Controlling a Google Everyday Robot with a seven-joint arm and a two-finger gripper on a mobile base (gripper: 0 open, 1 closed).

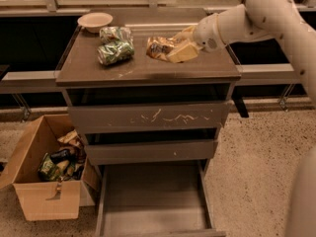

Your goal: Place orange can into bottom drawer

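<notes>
Zero cans in the bottom drawer (pixel 153 201) so far. It stands pulled out at floor level with its floor bare. Orange can (pixel 157 47) is held just above the cabinet top (pixel 148 69), right of centre. Gripper (pixel 174 47) is at the can's right end, touching or overlapping it from this view, with the arm reaching in from the right. The gripper is closed and has hold of the can.

Judgement: early stage, just past the grasp step. Left to do: bring the can forward and down past the scratched drawer front (pixel 148 116), and let go over the open drawer.

Can look: small drink can, mottled brown-orange with pale tan patches. It looks crumpled, with no clean cylinder outline. Probably light, and it may roll or slip if nudged.

Green cans (pixel 114 52) lie to its left, apart from it. Bowl (pixel 95 20) sits at the back left corner. Box (pixel 44 201) with clutter is on the floor left of the cabinet, not involved.
</notes>
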